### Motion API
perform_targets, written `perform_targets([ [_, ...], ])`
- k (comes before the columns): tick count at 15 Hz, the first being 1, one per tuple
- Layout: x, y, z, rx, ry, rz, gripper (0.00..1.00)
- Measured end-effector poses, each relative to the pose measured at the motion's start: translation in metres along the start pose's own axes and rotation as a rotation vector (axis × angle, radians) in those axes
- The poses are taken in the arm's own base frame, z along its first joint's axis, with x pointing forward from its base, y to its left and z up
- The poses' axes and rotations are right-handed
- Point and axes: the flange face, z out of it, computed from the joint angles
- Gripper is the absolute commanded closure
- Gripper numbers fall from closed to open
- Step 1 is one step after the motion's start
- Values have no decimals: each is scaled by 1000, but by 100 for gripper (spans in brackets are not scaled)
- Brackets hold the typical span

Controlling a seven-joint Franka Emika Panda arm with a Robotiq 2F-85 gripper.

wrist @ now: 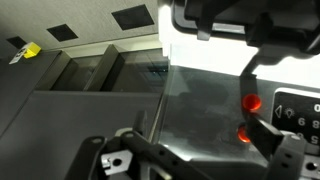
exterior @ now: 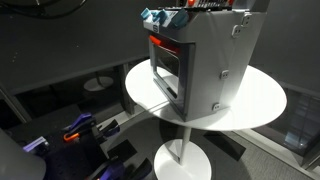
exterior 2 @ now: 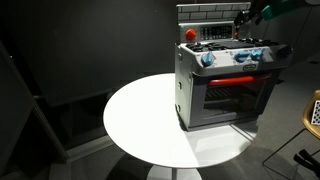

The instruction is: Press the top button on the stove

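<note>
The light-grey toy stove stands on a round white table in both exterior views (exterior: 205,70) (exterior 2: 225,85), with a dark-framed oven door, a red strip and blue knobs. My gripper (exterior 2: 246,18) hovers over the stove's back top; only its edge shows at the top of an exterior view (exterior: 198,5). In the wrist view the gripper (wrist: 200,138) is open and empty above a shiny grey stove panel (wrist: 200,90). Two glowing red buttons (wrist: 251,102) (wrist: 243,133) sit on that panel. My right finger's tip lies right next to the lower one.
The round white table (exterior 2: 140,115) stands on a pedestal base (exterior: 180,160). A stool's edge (exterior 2: 314,110) shows beside it. Purple and black clamps sit on the edge of my black stand. A dark wall stands behind the table.
</note>
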Motion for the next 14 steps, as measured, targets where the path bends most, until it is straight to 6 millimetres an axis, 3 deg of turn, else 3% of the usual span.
perform_targets([
  [6,-1,-16,-18,72,-33,37,0],
  [14,-24,-22,-85,199,-177,47,0],
])
